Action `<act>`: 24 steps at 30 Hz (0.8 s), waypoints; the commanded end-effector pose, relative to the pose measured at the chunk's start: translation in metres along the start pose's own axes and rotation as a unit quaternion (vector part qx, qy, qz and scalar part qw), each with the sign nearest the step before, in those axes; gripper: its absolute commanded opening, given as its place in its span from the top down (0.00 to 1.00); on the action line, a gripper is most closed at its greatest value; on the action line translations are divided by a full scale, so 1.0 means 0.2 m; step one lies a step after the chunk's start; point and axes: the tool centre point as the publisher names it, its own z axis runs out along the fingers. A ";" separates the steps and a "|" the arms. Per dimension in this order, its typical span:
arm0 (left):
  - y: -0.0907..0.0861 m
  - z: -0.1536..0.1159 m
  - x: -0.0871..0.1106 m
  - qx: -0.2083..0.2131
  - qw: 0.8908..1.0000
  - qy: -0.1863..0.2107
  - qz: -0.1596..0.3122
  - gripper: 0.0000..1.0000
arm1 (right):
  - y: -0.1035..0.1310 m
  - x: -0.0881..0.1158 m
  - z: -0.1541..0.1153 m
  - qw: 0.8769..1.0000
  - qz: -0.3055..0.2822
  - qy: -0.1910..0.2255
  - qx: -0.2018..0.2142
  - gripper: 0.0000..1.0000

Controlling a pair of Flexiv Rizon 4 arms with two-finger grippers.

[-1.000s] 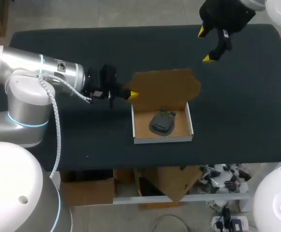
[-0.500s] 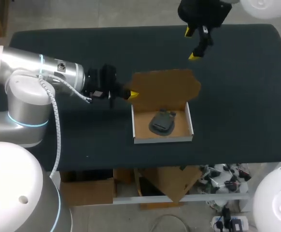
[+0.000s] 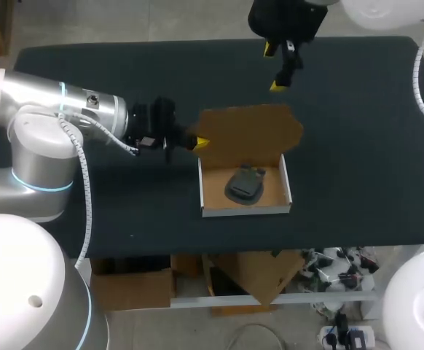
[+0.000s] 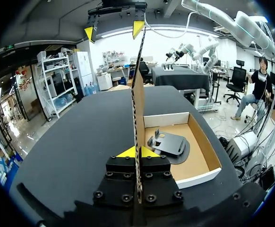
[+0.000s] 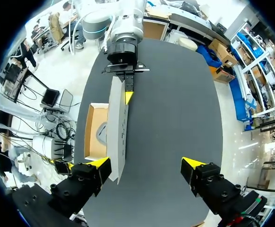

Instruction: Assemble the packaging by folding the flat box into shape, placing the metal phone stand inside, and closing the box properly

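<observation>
Surface: dark table (image 3: pixel 358 168), with the box (image 3: pixel 245 211) out in the middle of it, folded up, white walls standing.
Stand: the metal phone stand (image 3: pixel 245 184) lies inside the box, flat on its floor, near the centre.
Lid: the lid (image 3: pixel 248 131) stands upright from the box's back wall, not folded over yet.
Left gripper: the left gripper (image 3: pixel 199 143) is at the box's back left corner, its fingers pinched tight on the lid's side edge, the cardboard running up between the yellow tips.
Right gripper: the right gripper (image 3: pixel 273 68) hangs beyond the box's back, above the lid's top edge, fingers spread wide, holding nothing.
Stage: by my reading, only the closing is left.
Risk: if the right gripper presses the lid down while the left one clamps it, the cardboard may buckle or the light box may skid. A crooked push could leave the lid's front edge outside the walls or snag it on the stand.
</observation>
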 end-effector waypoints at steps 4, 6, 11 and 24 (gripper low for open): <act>0.01 0.00 0.01 0.001 1.000 -0.002 0.001 1.00 | 0.10 -0.04 0.07 1.000 -0.005 0.011 0.016 0.18; 0.01 0.00 0.01 0.001 1.000 -0.002 0.001 1.00 | 0.12 -0.04 0.08 1.000 -0.007 0.013 0.019 0.21; 0.01 0.00 0.01 0.001 1.000 -0.002 0.001 1.00 | 0.16 -0.03 0.12 1.000 -0.008 0.018 0.024 0.24; 0.01 0.00 0.01 0.001 1.000 -0.002 0.001 1.00 | 0.21 0.08 0.19 0.999 -0.011 0.029 0.034 0.30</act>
